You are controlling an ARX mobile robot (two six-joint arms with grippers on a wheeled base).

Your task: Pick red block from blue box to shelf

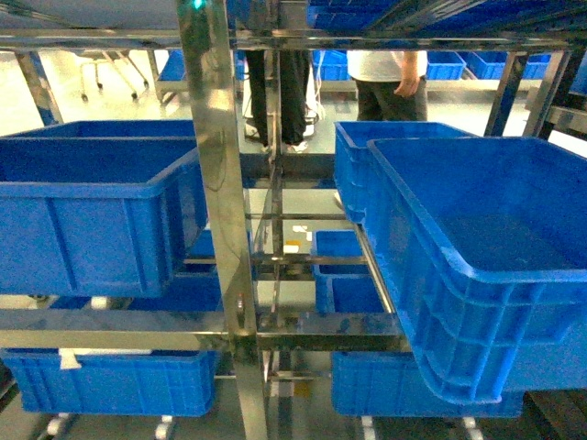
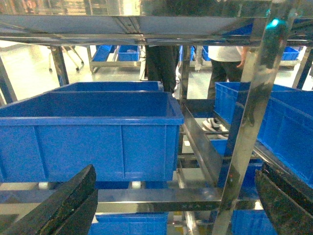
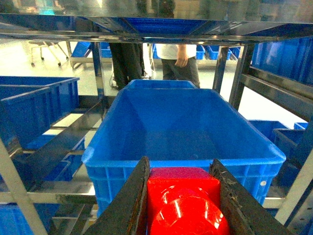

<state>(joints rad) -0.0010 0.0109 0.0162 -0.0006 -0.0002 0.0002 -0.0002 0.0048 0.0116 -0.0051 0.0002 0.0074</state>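
In the right wrist view the glossy red block (image 3: 183, 196) fills the bottom centre, its round stud turned toward the camera. My right gripper (image 3: 180, 166) is shut on it, one dark finger pressed against each side. The block hangs just in front of the near rim of a dark blue ribbed crate (image 3: 186, 117) on the steel shelf (image 3: 146, 29). My left gripper (image 2: 176, 174) is open, its fingers spread wide with nothing between them, and it faces a shelf upright (image 2: 254, 112). The blue box is in view. Neither gripper shows in the head view.
The shelf upright (image 1: 220, 183) stands in the middle, with a dark blue crate (image 1: 92, 202) on the left and another (image 1: 477, 247) on the right. More crates sit on the lower tiers (image 1: 119, 380). Two people (image 1: 390, 82) stand behind the rack.
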